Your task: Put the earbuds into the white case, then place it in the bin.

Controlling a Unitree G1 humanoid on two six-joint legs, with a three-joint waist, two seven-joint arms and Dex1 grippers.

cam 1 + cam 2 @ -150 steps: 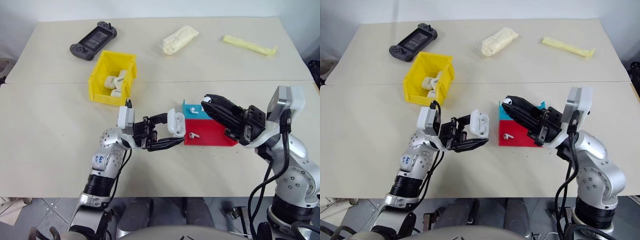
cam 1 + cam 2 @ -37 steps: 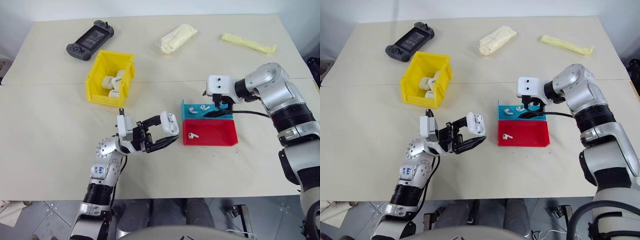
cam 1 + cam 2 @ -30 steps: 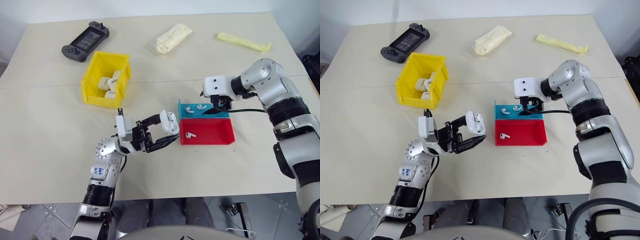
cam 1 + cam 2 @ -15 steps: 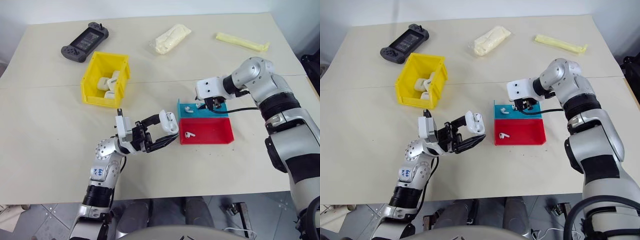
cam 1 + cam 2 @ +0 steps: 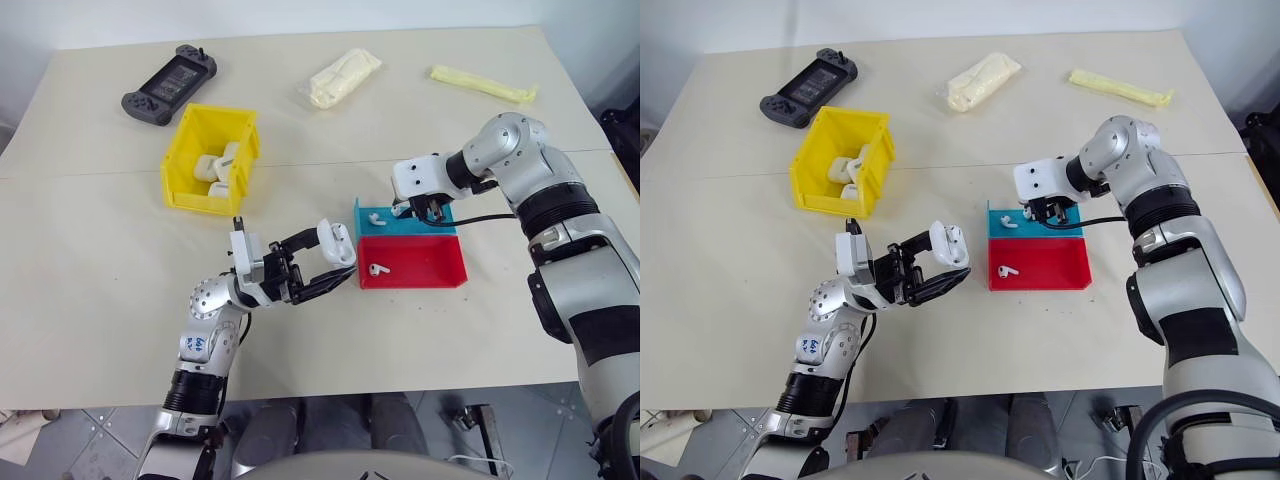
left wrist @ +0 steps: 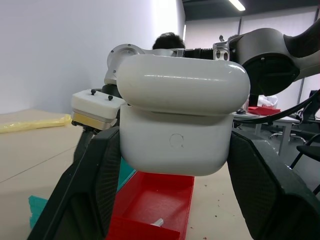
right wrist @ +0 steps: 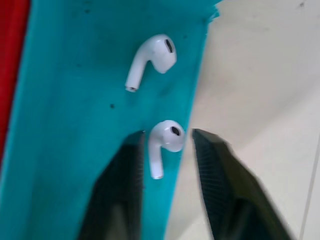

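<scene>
— Right claw (image 7: 165,135)?
— Part open, pointing down into the blue tray (image 7: 75,125). One black finger on each side of an earbud (image 7: 162,140), close in. A thin gap on one side, so not pinched, nothing held.
— Around that earbud?
— A second earbud (image 7: 152,60) just beside it on the same blue floor, apart from both fingers. Next to the blue tray, touching it, a red tray (image 5: 420,265) with a third earbud (image 5: 378,268) lying near its left end.
— Left claw (image 5: 335,265)?
— Clamped shut on the white case (image 6: 175,115), one finger against each side. Held up off the table (image 5: 100,270), just left of the two trays, pointing toward them. Lid uppermost, overhanging the body and wide open. A small round button on the case's front.
— And the bin?
— Yellow bin (image 5: 190,185) further back and to the left, well apart from both claws. Several white cases (image 5: 222,165) lying inside it already.
— Anything beyond that?
— Along the far edge of the table: a black game controller (image 5: 170,85) behind the bin, a cream pouch (image 5: 345,78) near the middle, a pale yellow strip (image 5: 485,85) to the right. All well clear of the trays.
</scene>
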